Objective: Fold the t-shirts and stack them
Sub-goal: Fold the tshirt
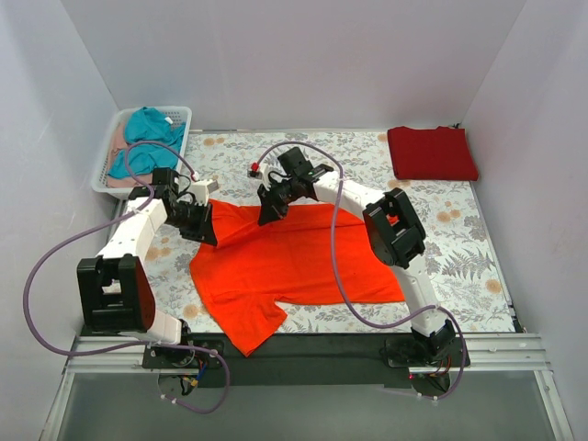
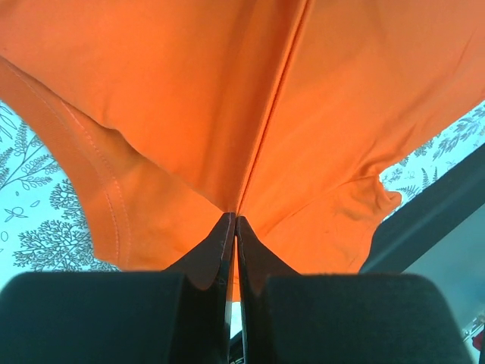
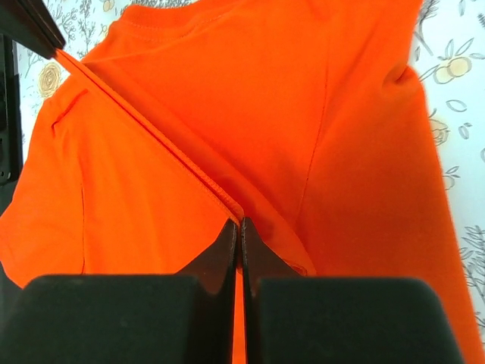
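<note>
The bright orange-red t-shirt [image 1: 294, 262] lies spread on the floral table, one sleeve pointing toward the near edge. My left gripper [image 1: 208, 231] is shut on its far left edge; in the left wrist view the cloth [image 2: 227, 114] is pinched between the fingertips [image 2: 234, 218]. My right gripper [image 1: 270, 213] is shut on a fold of cloth inside the far edge; in the right wrist view the fold [image 3: 159, 136] runs into the closed fingertips [image 3: 239, 222]. The darker crimson t-shirt [image 1: 431, 152] lies folded at the far right corner.
A white basket [image 1: 110, 147] at the far left holds a teal garment [image 1: 145, 138] and a pale pink one [image 1: 118, 180]. White walls close in the table on three sides. A black rail [image 1: 303, 344] runs along the near edge.
</note>
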Robot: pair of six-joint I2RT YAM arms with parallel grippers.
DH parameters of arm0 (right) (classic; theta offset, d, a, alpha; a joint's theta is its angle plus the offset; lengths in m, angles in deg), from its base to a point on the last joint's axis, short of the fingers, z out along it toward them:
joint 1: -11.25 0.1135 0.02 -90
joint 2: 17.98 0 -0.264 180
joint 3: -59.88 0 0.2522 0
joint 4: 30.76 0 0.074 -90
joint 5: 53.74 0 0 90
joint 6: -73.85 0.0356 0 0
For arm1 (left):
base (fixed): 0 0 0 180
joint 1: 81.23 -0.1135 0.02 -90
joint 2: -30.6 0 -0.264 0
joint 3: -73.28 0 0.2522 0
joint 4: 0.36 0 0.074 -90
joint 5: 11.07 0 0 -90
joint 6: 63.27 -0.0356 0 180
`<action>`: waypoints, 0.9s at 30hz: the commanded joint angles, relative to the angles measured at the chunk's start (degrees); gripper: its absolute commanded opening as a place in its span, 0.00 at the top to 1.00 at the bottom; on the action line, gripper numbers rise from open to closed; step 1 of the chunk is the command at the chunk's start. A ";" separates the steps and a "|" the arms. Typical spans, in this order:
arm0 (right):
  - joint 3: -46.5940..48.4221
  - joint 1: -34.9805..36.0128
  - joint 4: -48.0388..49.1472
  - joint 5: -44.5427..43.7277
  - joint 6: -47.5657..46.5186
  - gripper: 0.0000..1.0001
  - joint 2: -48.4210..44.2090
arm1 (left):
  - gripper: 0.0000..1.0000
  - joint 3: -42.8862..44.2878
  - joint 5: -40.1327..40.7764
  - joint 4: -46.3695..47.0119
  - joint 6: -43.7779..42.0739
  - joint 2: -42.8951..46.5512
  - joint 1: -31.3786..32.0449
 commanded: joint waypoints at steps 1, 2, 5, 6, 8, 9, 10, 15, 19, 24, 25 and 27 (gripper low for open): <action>-1.03 -0.04 -1.22 0.22 -1.68 0.99 -3.78 | 1.00 -0.73 -1.17 -3.68 -1.65 4.28 0.09; -1.38 0.05 -1.40 0.31 -1.86 0.99 -4.22 | 1.00 -0.91 -1.17 -4.12 -1.73 4.55 0.18; -2.88 0.31 -1.40 0.40 -2.21 0.99 -5.09 | 1.00 -1.53 -1.43 -5.18 -1.82 5.52 0.53; -3.23 0.31 -1.49 0.48 -2.30 0.99 -5.27 | 1.00 -1.70 -1.52 -5.35 -1.74 5.69 0.61; -4.11 0.31 -1.49 0.57 -2.38 0.99 -5.89 | 1.00 -2.32 -1.52 -5.53 -1.47 6.13 1.14; -4.37 0.31 -1.57 0.57 -2.47 0.99 -6.06 | 1.00 -2.49 -1.52 -5.53 -1.30 6.22 1.23; -4.90 0.31 -1.57 0.57 -2.73 0.99 -6.59 | 1.00 -2.67 -1.61 -5.53 -1.12 6.31 1.23; -6.57 0.31 -2.01 0.57 -3.70 0.99 -8.00 | 1.00 -2.76 -1.87 -5.45 -0.15 6.48 4.22; -7.80 0.31 -2.36 0.66 -4.40 0.99 -8.61 | 1.00 -2.41 -2.14 -5.97 0.02 6.40 5.10; -8.68 0.31 -2.89 0.66 -5.11 0.99 -8.97 | 1.00 -2.23 -1.79 -5.97 0.46 6.40 6.77; -8.68 0.31 -2.98 0.66 -5.20 0.99 -9.05 | 1.00 -2.23 -1.79 -5.97 0.46 6.22 6.94; -8.95 0.31 -3.15 0.57 -5.37 0.99 -8.97 | 1.00 -2.32 -1.61 -5.97 0.64 6.05 7.47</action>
